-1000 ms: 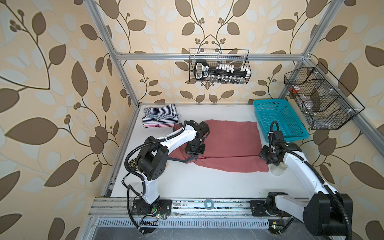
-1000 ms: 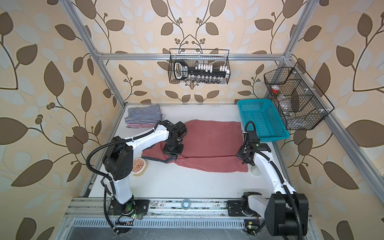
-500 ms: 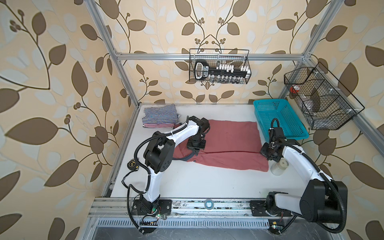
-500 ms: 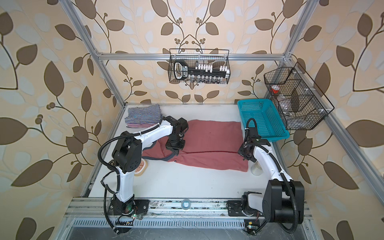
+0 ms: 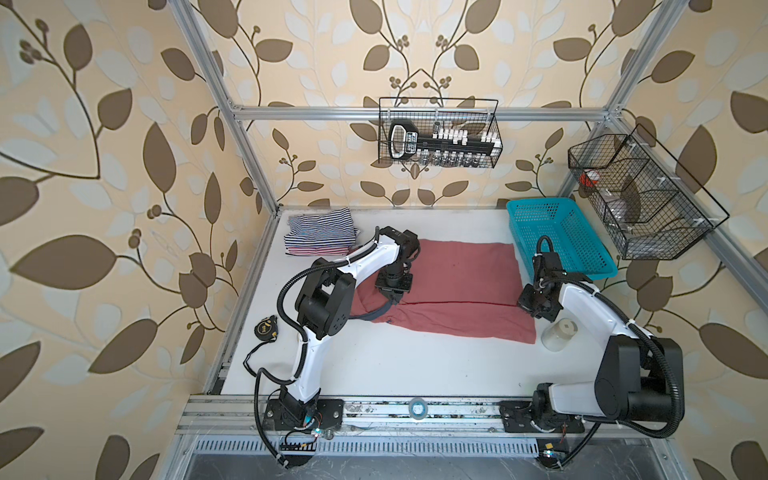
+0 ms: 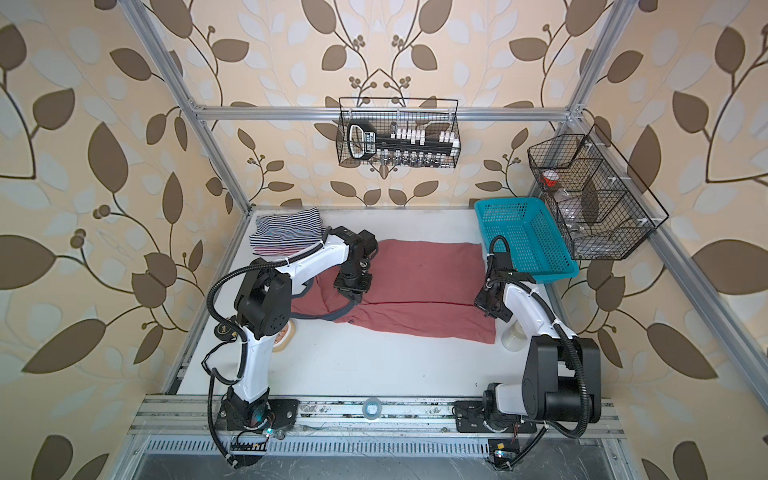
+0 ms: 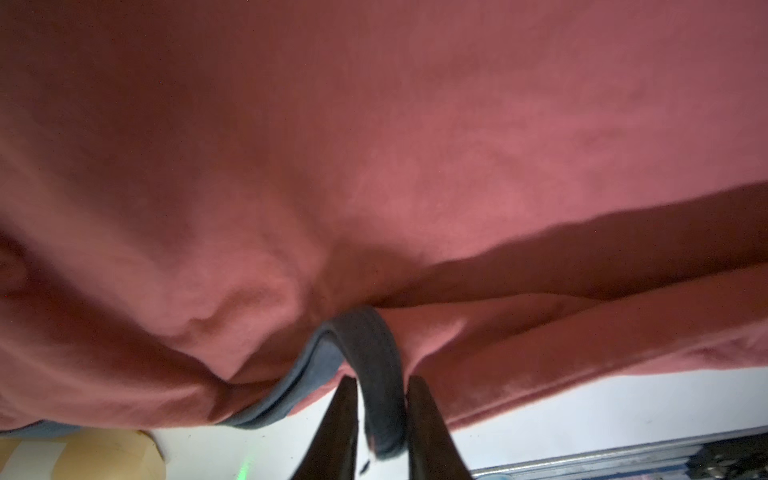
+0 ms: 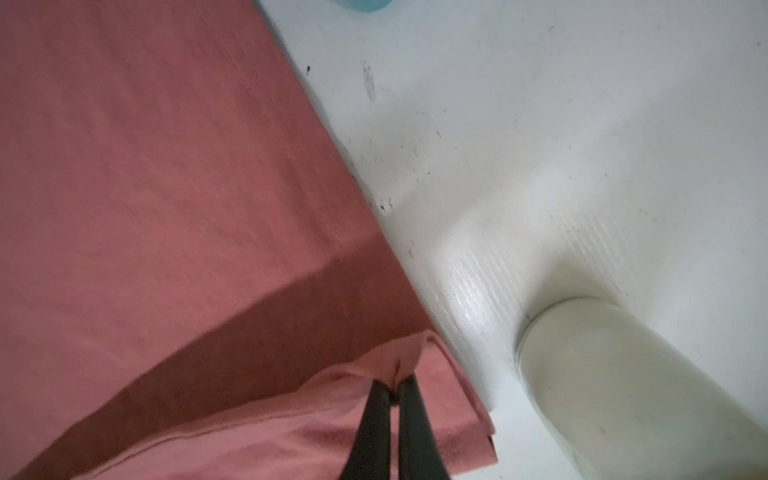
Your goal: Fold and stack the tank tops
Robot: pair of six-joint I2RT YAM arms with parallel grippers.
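Left claw (image 7: 380,388) slightly parted, grey-blue trim (image 7: 374,345) lying loose between its fingers. Right claw (image 8: 392,388) pinched tight on the right edge of the dusty red tank top (image 5: 457,282), which lies folded at the middle of the worktop (image 5: 415,365); striped tops (image 5: 320,235) stacked far left.

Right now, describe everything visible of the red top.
The red top is soft dusty-red cloth with grey-blue trim. It lies spread wide on the middle of the table, folded lengthwise, with the near layer raised over the far part. The right gripper is shut on a hem corner. A trim strap sits between the fingers of the open left gripper.
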